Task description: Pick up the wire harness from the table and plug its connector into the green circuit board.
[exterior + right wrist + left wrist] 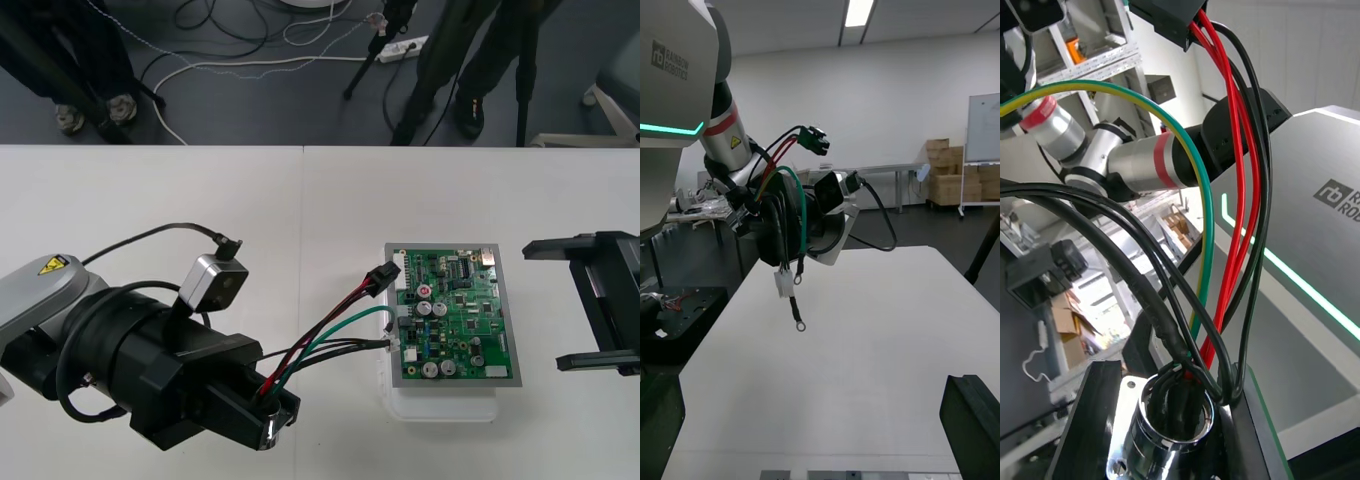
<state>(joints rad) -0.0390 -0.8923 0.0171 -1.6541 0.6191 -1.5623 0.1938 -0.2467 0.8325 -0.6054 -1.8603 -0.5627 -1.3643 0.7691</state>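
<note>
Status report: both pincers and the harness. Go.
Left pincer shut on harness at its socket, off the table. Plug aloft by board's left edge, not plugged in. Right pincer open, parked right of board. Nothing blocks the board.

Light table (200, 200), white base (440, 405) apparently flat on it, green board (455, 315) atop

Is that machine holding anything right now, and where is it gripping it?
Yes. The left gripper holds the wire harness by its round metal socket; the right gripper is open and empty.
</note>
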